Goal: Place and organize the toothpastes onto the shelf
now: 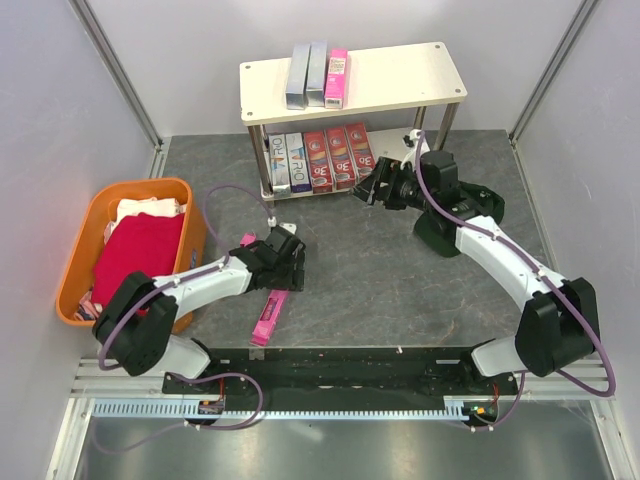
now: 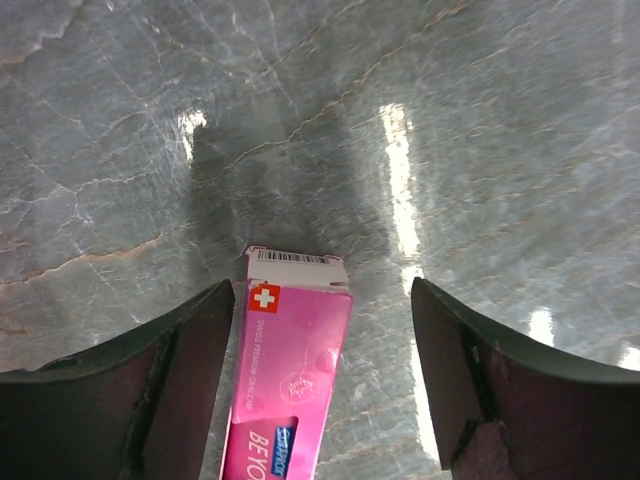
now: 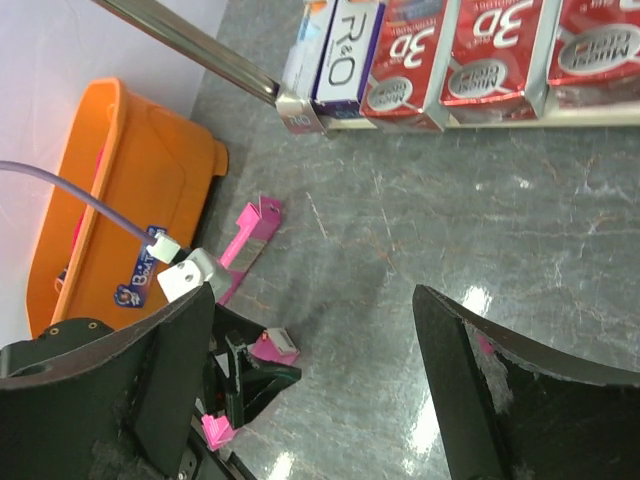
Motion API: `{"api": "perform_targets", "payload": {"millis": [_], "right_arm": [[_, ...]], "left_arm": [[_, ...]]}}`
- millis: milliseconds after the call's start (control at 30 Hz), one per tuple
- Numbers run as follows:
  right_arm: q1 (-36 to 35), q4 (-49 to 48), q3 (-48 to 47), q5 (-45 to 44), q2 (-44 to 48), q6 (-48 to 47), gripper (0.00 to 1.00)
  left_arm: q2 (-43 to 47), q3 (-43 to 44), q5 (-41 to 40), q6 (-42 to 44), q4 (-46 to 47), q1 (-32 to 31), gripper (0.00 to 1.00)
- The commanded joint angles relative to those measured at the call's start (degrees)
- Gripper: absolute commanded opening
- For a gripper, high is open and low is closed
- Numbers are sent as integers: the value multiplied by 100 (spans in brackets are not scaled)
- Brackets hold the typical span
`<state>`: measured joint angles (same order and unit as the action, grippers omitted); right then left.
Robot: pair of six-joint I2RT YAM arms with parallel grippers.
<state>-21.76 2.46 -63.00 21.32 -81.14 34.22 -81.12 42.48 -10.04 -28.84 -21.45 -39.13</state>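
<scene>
A pink toothpaste box (image 1: 268,318) lies flat on the grey table. My left gripper (image 1: 288,272) is open and astride its far end. In the left wrist view the box (image 2: 295,380) sits close to the left finger (image 2: 190,350), with a gap to the right finger. A second pink box (image 1: 247,240) shows partly behind the left arm. The shelf (image 1: 400,75) holds two silver-grey boxes (image 1: 308,72) and a pink one (image 1: 337,77) on top. White-navy and red "3D" boxes (image 1: 340,158) stand on its lower board. My right gripper (image 1: 368,192) is open and empty before the lower board.
An orange basket (image 1: 190,215) with a red cloth (image 1: 140,250) stands at the left. The right wrist view shows the red boxes (image 3: 480,50), a chrome shelf leg (image 3: 200,50), the basket (image 3: 150,180), the second pink box (image 3: 250,240) and the left gripper below.
</scene>
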Motion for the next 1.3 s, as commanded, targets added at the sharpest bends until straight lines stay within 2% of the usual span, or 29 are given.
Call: {"api": "perform_targets", "payload": {"millis": [0, 200, 367, 500, 733, 833, 1067, 1267], "right_arm": [[-56, -79, 95, 21, 160, -108, 88], [-57, -53, 227, 21, 187, -152, 88], [-48, -44, 315, 48, 187, -170, 89], [-56, -52, 376, 39, 143, -205, 89], [-127, -79, 526, 30, 125, -240, 89], [-214, -79, 578, 4, 134, -231, 89], [-557, -385, 772, -5, 117, -117, 90], [-1031, -781, 798, 144, -85, 155, 90]], "left_arm": [[-315, 111, -279, -157, -43, -103, 69], [-527, 181, -437, -175, -131, -200, 48], [-501, 313, -437, -113, -149, -209, 37], [-571, 620, -385, 1, -96, -209, 34], [-1010, 1788, -60, 247, 80, -147, 33], [-1011, 2131, 422, 247, 237, 54, 33], [-801, 2563, 1143, 63, 694, 503, 33], [-703, 2792, 1320, -16, 836, 635, 33]]}}
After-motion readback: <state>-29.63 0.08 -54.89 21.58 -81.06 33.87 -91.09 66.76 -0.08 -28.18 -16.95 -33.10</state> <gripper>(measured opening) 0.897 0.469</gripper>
